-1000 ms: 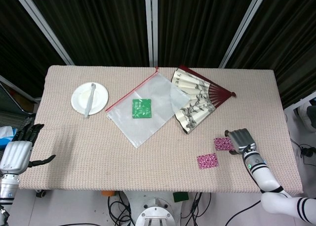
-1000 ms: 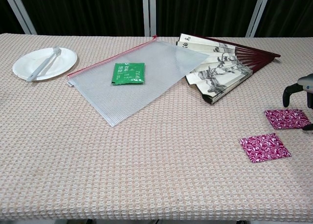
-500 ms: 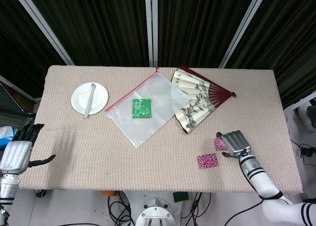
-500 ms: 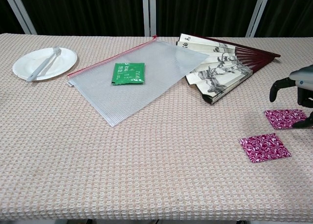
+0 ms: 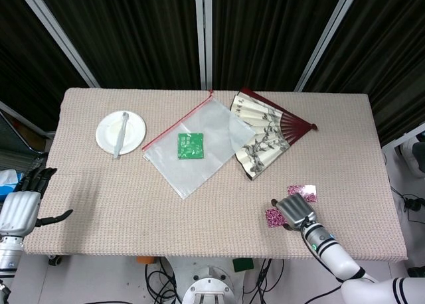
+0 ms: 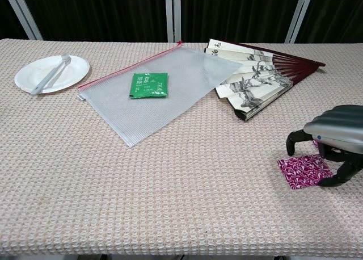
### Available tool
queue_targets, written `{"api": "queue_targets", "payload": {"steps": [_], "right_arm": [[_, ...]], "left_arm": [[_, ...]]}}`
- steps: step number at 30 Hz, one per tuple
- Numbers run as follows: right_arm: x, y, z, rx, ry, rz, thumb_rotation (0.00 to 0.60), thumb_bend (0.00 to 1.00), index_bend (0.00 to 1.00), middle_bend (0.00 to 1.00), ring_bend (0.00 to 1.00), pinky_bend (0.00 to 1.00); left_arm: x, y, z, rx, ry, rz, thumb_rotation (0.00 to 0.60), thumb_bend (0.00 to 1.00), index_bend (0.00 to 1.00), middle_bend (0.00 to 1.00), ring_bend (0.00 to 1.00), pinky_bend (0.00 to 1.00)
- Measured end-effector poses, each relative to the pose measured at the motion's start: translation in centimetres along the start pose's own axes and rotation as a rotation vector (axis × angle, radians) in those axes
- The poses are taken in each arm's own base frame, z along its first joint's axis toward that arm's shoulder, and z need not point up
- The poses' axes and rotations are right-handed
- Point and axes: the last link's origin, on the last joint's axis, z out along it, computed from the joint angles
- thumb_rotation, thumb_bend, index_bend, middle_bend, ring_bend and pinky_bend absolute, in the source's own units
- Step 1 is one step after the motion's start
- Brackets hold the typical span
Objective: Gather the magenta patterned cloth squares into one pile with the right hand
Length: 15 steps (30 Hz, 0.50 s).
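Now right hand (image 6: pixel 334 138) over near cloth square (image 6: pixel 303 171), spread fingers (image 6: pixel 295 139) straddling it, gripping nothing.

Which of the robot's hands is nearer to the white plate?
Left. The left hand hangs off the table's left edge, below the white plate; the right hand is far across, over the magenta cloth squares.

In front of me is a table (image 5: pixel 99 211) covered with a beige woven cloth. On it, far left, lies a white plate (image 5: pixel 120 132). In the middle lies a clear zip bag (image 5: pixel 199 148), and to its right an open paper fan (image 5: pixel 264 133). Near right lie two magenta cloth squares (image 6: pixel 304 170), one (image 5: pixel 302 192) farther than the other.
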Motion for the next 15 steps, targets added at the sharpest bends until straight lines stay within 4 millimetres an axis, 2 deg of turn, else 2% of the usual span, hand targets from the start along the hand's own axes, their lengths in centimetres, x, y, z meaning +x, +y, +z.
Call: {"api": "queue_targets", "payload": {"steps": [15], "right_arm": [[-0.08, -0.54, -0.32, 0.002, -0.015, -0.010, 0.600, 0.33, 0.33, 1.00, 1.00, 0.90]], "left_arm": [[0.07, -0.11, 0.04, -0.002, 0.000, -0.001, 0.360, 0.07, 0.09, 0.11, 0.06, 0.18]]}}
